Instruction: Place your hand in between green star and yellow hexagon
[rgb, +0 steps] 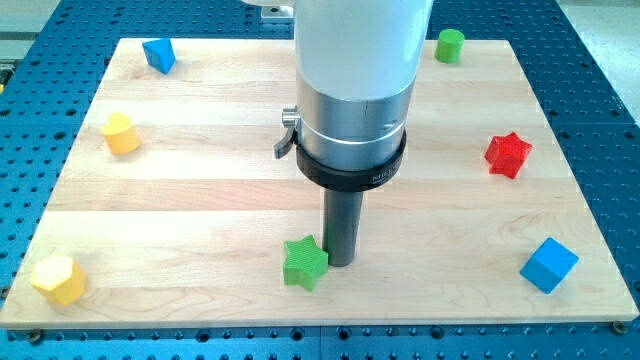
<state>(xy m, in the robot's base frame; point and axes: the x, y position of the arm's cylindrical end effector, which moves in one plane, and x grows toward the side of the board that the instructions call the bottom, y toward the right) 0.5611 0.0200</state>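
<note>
The green star (304, 263) lies near the view's bottom centre of the wooden board. The yellow hexagon (58, 279) sits at the view's bottom left corner. My tip (339, 262) rests on the board right beside the green star, on its right side, touching or nearly touching it. The tip is on the side of the star away from the yellow hexagon. The arm's white and silver body hides the board's upper middle.
A second yellow block (120, 133) lies at the left. A blue block (159, 54) is at the top left, a green cylinder (450, 45) at the top right, a red star (508, 154) at the right, a blue cube (548, 265) at the bottom right.
</note>
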